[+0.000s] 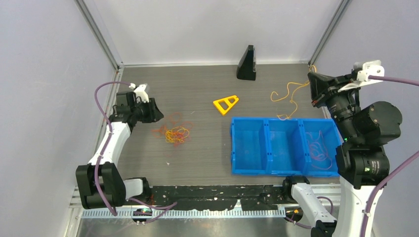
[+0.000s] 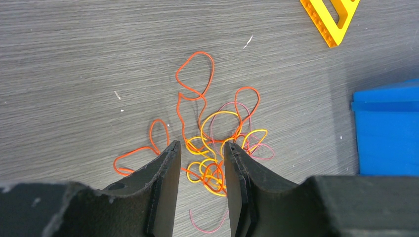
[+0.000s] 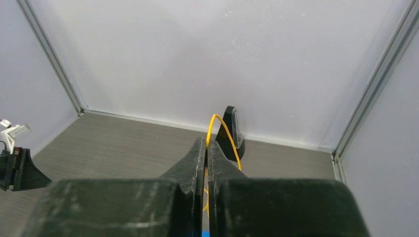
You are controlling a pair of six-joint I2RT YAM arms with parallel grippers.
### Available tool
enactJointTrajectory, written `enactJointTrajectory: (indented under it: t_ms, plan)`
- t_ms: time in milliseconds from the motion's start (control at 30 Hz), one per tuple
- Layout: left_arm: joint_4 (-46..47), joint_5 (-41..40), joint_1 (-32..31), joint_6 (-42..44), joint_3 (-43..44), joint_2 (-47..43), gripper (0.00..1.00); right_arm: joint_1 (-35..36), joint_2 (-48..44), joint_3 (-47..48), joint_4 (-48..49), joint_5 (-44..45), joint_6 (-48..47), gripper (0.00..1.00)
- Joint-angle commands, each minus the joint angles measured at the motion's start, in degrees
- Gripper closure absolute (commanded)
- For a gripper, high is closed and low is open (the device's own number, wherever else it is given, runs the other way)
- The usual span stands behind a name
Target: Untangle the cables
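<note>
- Table (image 1: 197,163): a grey, matte top with fine wood-grain lines, closed in by pale walls.
- Tangle of cables (image 1: 173,132) (image 2: 212,148): thin, limp strands in orange, yellow and dull pink are curled in loose, overlapping loops. The tangle is laid flat on the table left of centre, well apart from the bin.
- Left gripper (image 1: 157,113) (image 2: 202,148): the fingers are matte black with flat inner faces. They are spread apart and nothing is clamped. In the wrist view the near part of the tangle is seen between the two fingers; they are held above it, not touching it.
- Right gripper (image 1: 313,89) (image 3: 207,143): the fingers are pressed together, with the yellow cable pinched between them. The gripper is held up near the far right corner.
- Yellow cable (image 1: 289,96) (image 3: 222,131): a single thin strand is arched above the fingertips in the wrist view. From above it is seen hanging in slack curves from the gripper, just behind the bin.
- Bin (image 1: 267,121) (image 2: 385,128): blue, smooth plastic, rectangular, divided into three compartments.
- Pink cable (image 1: 318,148): a loose coil is seen in the right compartment.
- Triangle (image 1: 226,103) (image 2: 333,19): yellow, rigid and hollow with studded bars, laid flat between the tangle and the bin.
- Wedge (image 1: 247,63) (image 3: 231,128): black and stiff, stood upright by the back wall.
</note>
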Motion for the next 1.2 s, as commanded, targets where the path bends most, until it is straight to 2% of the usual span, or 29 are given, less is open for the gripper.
enactJointTrajectory:
  t_ms: [0, 200, 433, 533, 700, 833, 1000, 1067, 1133, 1167]
  plan:
    - [1.59, 0.04, 0.09, -0.48, 2.41, 0.6, 0.61, -0.24, -0.06, 3.56, 2.74, -2.6, 1.01, 0.95]
    - [1.52, 0.22, 0.04, -1.16, 3.46, 1.87, 0.61, -0.24, -1.46, 0.67, 0.0, -0.28, -1.97, 0.95]
    - [0.96, 0.32, 0.06, -0.99, 3.38, 1.98, 0.61, -0.24, -6.46, -20.43, -0.68, 2.13, -10.68, 0.95]
    - [0.16, -0.02, 0.04, 0.17, 3.5, 1.37, 0.61, -0.24, -6.19, -25.57, -0.22, 3.16, -13.62, 0.95]
    - [-0.64, -0.38, 0.06, 1.65, 3.47, 0.81, 0.6, -0.25, -2.63, -28.72, -4.34, 5.16, -19.67, 0.95]
    - [-0.68, -0.32, 0.05, 2.06, 3.48, 1.29, 0.61, -0.24, 2.89, -30.98, -13.28, 1.44, -27.77, 0.95]
    - [-0.73, -0.22, 0.04, 2.4, 3.62, 2.38, 0.6, -0.24, 9.18, -34.21, -15.12, -3.04, -33.97, 0.94]
    - [-1.96, -0.39, 0.06, 2.95, 3.93, 3.15, 0.57, -0.24, 12.18, -33.72, -16.42, -4.38, -35.41, 0.9]
    - [-4.5, 0.09, 0.12, 4.4, 5.1, 4.09, 0.5, -0.26, 16.31, -32.34, -19.96, -4.85, -37.49, 0.76]
    - [-5.78, 0.73, 0.07, 5.34, 5.4, 4.34, 0.45, -0.25, 17.03, -31.6, -23.26, -5.0, -38.95, 0.6]
